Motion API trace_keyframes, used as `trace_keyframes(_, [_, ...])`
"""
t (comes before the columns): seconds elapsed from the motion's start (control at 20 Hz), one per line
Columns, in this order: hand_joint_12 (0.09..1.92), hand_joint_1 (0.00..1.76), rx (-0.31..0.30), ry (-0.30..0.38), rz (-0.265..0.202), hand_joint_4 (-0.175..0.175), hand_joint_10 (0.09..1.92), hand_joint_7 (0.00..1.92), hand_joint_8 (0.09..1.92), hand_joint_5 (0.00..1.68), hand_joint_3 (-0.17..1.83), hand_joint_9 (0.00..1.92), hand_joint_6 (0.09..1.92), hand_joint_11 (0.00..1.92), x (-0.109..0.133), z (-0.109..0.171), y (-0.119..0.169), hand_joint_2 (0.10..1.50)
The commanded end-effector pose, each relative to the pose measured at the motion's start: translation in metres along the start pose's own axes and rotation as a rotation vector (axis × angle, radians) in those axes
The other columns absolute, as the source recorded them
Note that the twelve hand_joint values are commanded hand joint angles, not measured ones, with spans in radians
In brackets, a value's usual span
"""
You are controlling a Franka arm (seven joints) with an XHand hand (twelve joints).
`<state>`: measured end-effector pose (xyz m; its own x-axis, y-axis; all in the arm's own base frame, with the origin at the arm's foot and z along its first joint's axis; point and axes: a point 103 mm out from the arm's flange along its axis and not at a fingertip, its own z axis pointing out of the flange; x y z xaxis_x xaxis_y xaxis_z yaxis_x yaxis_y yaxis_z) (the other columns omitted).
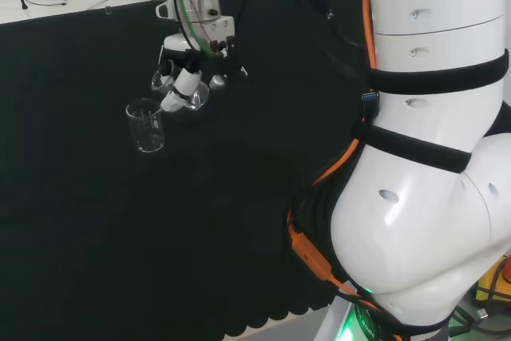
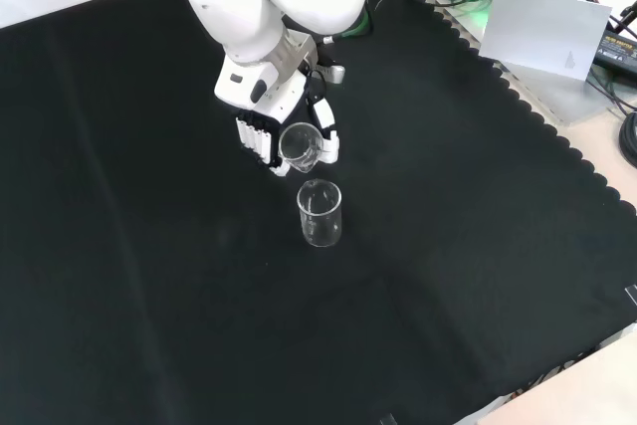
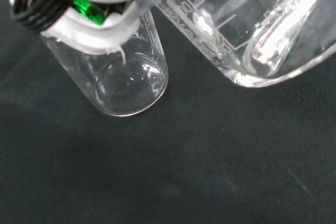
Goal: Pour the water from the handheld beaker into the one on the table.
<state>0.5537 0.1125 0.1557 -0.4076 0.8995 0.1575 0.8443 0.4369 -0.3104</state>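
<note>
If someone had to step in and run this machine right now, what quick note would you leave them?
Hand: fingers curled round the held beaker, tipped partway over.
Table beaker: upright on the black cloth, just in front of the hand in the front view.
Done: beaker picked up, brought beside the other, tilted.
Unclear: whether any water has gone across; the glass is too clear to tell.
Left: finish the pour, check the table beaker.
</note>
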Motion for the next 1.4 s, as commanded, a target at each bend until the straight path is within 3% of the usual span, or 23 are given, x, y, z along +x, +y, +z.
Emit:
trace_keyframes(0.05, [0.89, 1.29, 0.081, -0.088, 0.017, -0.175, 0.99, 1.13, 1.05, 1.07, 0.83, 1.31, 1.07, 1.11, 0.007, -0.001, 0.006, 0.65])
trace_keyframes(0.25, [0.89, 1.29, 0.116, -0.144, 0.024, -0.175, 0.99, 1.14, 1.05, 1.07, 0.84, 1.32, 1.07, 1.11, 0.012, -0.004, 0.008, 0.64])
trace_keyframes(1.0, [0.88, 1.29, 0.191, -0.216, 0.040, -0.175, 0.99, 1.14, 1.05, 1.07, 0.86, 1.33, 1.07, 1.11, 0.024, -0.014, 0.001, 0.63])
trace_keyframes(1.15, [0.88, 1.29, 0.206, -0.252, 0.038, -0.175, 0.99, 1.14, 1.05, 1.08, 0.86, 1.33, 1.08, 1.11, 0.052, -0.013, 0.015, 0.63])
trace_keyframes(1.4, [0.88, 1.29, 0.194, -0.248, 0.036, -0.175, 0.99, 1.14, 1.06, 1.07, 0.86, 1.33, 1.08, 1.11, 0.039, -0.019, 0.000, 0.63])
